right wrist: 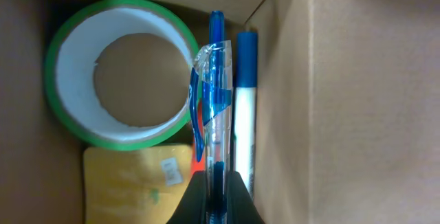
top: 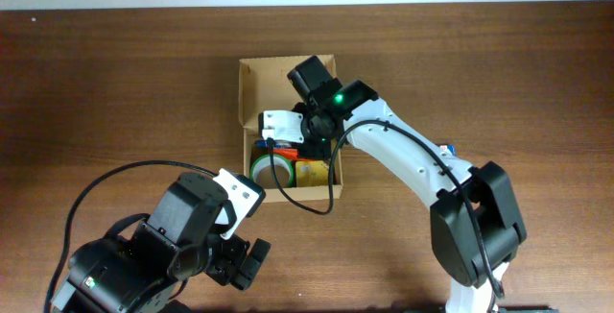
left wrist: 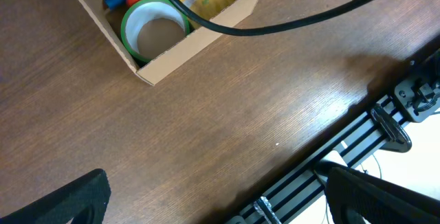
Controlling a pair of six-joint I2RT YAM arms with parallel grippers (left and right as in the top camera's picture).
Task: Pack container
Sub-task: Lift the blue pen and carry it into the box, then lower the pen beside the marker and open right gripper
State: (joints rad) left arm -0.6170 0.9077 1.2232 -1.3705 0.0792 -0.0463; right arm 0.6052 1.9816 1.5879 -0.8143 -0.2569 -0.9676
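The container [top: 264, 87], a plain tan cardboard box, sits near the overhead frame's centre. Its flap lid lies open toward the top edge.

Nothing legible anywhere. On the yellow packet [right wrist: 130, 183], lying in the container [top: 269, 78] at its near end, a small pale label [right wrist: 172, 172] with faint green marks, too blurred to read. Clear barrel of the blue pen [right wrist: 215, 100], white marker [right wrist: 245, 114] and green-edged tape roll [right wrist: 69, 114]: plain as far as can be told.
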